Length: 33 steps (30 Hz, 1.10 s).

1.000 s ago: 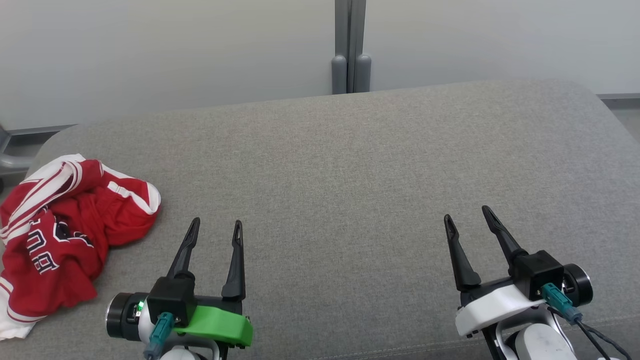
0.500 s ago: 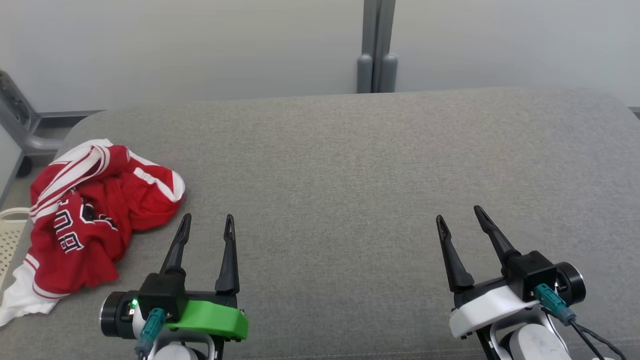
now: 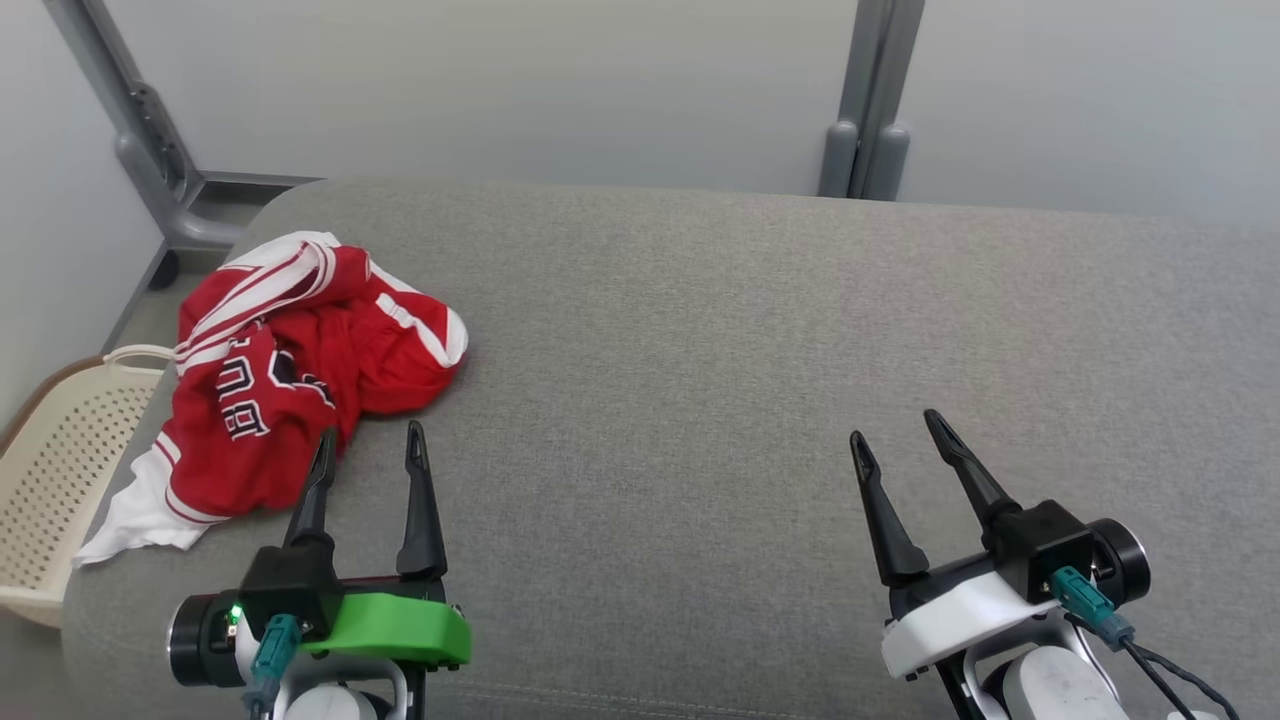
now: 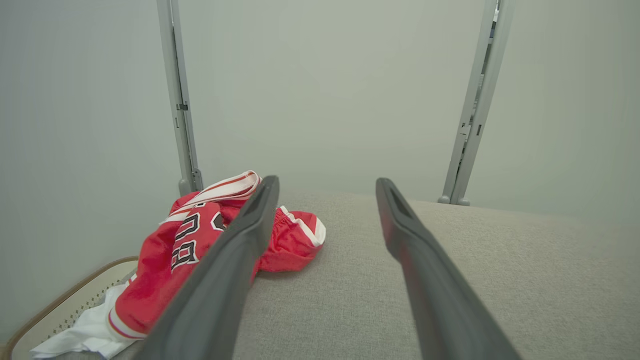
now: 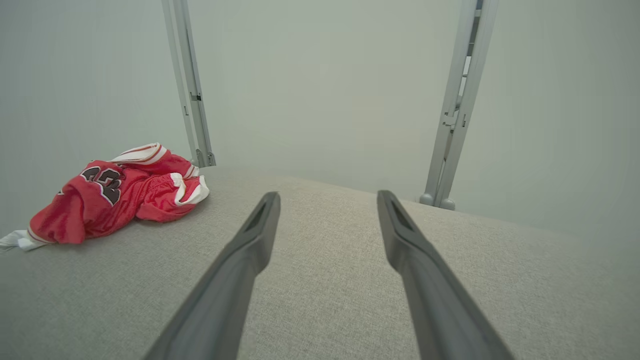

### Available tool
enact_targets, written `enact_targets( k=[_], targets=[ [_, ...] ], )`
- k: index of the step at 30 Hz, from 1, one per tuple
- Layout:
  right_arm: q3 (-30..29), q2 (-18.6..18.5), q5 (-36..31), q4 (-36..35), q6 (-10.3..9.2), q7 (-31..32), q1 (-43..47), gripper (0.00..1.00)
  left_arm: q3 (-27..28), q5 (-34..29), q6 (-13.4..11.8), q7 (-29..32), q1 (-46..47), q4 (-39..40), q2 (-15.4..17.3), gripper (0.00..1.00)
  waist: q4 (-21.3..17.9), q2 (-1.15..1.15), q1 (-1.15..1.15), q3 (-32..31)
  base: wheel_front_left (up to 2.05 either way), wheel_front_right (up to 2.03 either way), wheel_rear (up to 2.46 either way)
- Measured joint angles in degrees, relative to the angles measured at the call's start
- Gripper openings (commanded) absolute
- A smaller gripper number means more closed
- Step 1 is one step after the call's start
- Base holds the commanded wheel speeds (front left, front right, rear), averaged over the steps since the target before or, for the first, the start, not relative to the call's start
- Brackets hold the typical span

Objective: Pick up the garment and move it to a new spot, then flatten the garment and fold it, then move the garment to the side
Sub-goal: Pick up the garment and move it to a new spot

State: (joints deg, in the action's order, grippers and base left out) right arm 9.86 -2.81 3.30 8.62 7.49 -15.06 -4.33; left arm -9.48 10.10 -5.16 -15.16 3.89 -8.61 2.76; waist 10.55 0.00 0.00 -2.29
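Camera view has swung left, so a cream plastic basket with holes (image 3: 60,470) now shows. Crumpled red-and-white sports shirt (image 3: 300,390) still lies at the left end of the grey fabric worktop (image 3: 700,330). Left gripper (image 3: 370,440) is now just beside it; right gripper (image 3: 895,425) is well apart. Both have their jaws wide open, holding nothing.

place: lab test booth | cues: bare partition panels (image 3: 500,90), metal posts (image 3: 868,110), padded grey bench (image 3: 700,330)
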Motion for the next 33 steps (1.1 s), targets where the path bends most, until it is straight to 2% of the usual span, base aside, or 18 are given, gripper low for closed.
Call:
enact_targets(
  k=[6, 18, 27, 33],
  targets=[
    [0.7, 0.0, 0.2, -0.1, 0.0, 0.0, 0.1, 1.0, 0.9, 0.9, -0.8, 0.0, 0.0, 0.6, 0.0, 1.0, 3.5, 0.0, 0.0, -0.1, 0.0, 0.0, 0.0],
    [1.0, 0.0, 0.2, -0.7, 0.0, 0.0, 0.7, 1.0, 2.0, 1.8, -2.4, 0.0, -0.3, -0.1, 0.0, 1.0, 7.8, 0.0, 0.0, -0.3, 0.0, 0.0, 0.0],
    [1.9, 0.0, 0.1, -0.6, 0.0, 0.0, 0.9, 1.0, 3.4, 6.0, -3.4, 0.0, -0.5, -3.0, 0.0, 1.0, 8.1, 0.0, 0.0, 0.2, 0.0, 0.0, 0.0],
    [2.4, -1.0, 0.1, -0.7, 0.0, 0.0, 1.0, 1.0, 4.3, 10.0, -3.7, 0.0, 3.9, -6.4, 0.0, 1.0, 7.9, 0.0, 0.0, 1.9, 0.0, 0.0, 0.0]
  ],
)
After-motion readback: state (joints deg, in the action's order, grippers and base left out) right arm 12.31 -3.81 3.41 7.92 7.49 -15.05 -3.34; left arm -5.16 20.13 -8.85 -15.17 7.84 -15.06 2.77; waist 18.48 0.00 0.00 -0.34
